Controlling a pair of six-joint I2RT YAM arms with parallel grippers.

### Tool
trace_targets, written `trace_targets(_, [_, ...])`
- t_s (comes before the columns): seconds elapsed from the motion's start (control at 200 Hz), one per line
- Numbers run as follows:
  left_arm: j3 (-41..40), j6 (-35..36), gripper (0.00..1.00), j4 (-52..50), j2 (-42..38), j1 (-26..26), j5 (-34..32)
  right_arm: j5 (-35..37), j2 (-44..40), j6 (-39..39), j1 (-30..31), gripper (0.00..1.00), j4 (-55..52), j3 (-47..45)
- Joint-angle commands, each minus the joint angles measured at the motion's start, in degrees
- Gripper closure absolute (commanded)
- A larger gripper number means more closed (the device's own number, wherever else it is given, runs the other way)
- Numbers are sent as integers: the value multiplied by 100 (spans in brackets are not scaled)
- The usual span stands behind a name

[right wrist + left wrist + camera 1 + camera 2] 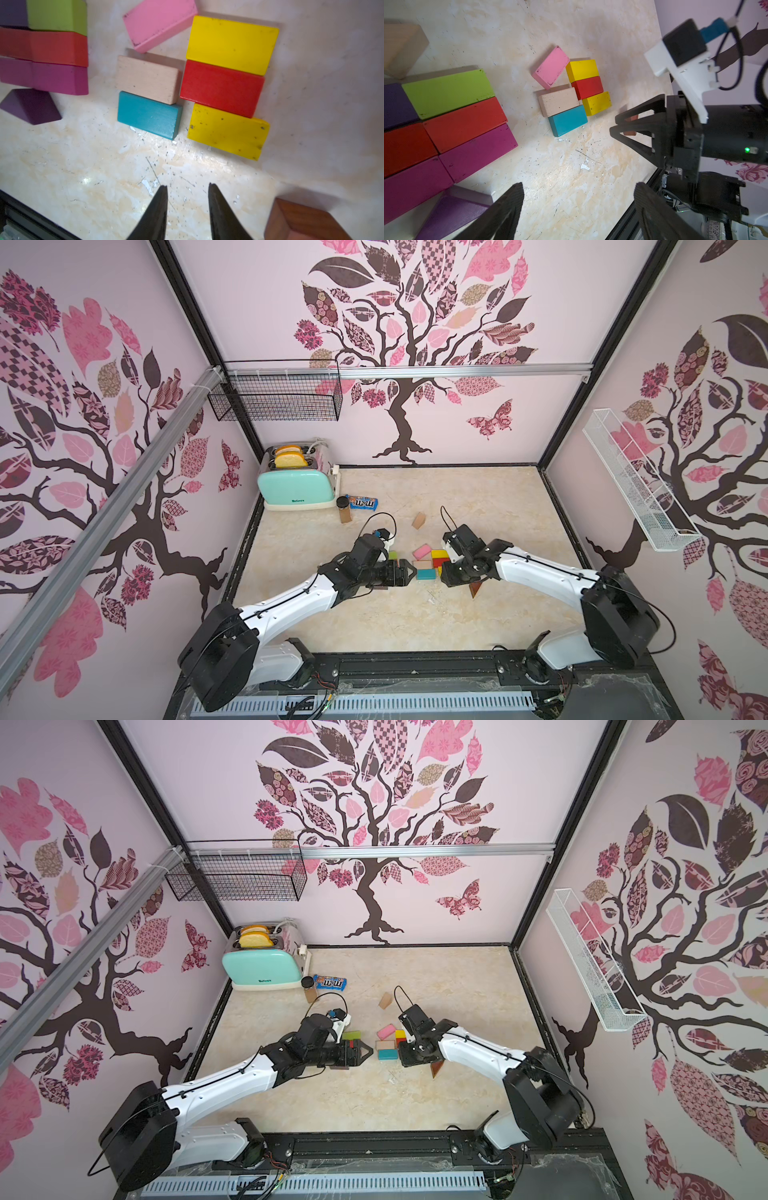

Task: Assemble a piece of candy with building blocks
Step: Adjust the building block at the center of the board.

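A cluster of building blocks lies mid-table: a tilted pink one (158, 22), a yellow (230, 43), red (220, 87) and yellow (226, 131) column, with tan (145, 79) and teal (147, 116) beside it. A second group holds green (446, 91), red (465, 122) and magenta (477, 149) blocks and a purple triangle (31, 106). A brown triangle (301, 220) lies near my right gripper (187, 185), which is open a little over bare table, nothing between its fingers. My left gripper (579, 185) is wide open and empty, between the two groups. A tan triangle (419, 520) lies farther back.
A mint toaster (296, 485) with bread stands at the back left, with a blue M&M's packet (363, 502) and a small black-capped jar (343, 508) beside it. A black wire basket (276, 396) and a white one (636, 485) hang on the walls.
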Motion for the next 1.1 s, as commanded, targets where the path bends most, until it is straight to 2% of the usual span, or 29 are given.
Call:
trace_targets(0.0, [112,-356,13,579,337,27,-174,233,-122,-269,-150,61,-269,283])
trace_targets(0.11, [508,-260,14,658,773,26,-368,78,39,-611,-487,61,-312,561])
trace_targets(0.23, [1414,179,15,152,1433,27,-528,-57,13,-801,-693,61,-185,498])
trace_targets(0.415, [2283,148,23,-15,2312,23,-226,-274,-516,-829,-914,61,20,-94])
trace_targets(0.63, [2462,-480,25,582,3086,5,204,-505,-1057,-932,-1284,60,68,-497])
trace_targets(0.83, [2963,-250,24,280,3479,-113,145,-600,-1145,-1062,-1522,60,36,-515])
trace_targets(1.095, [3217,-203,24,232,3891,-107,242,-648,-1083,-1058,-1580,59,86,-491])
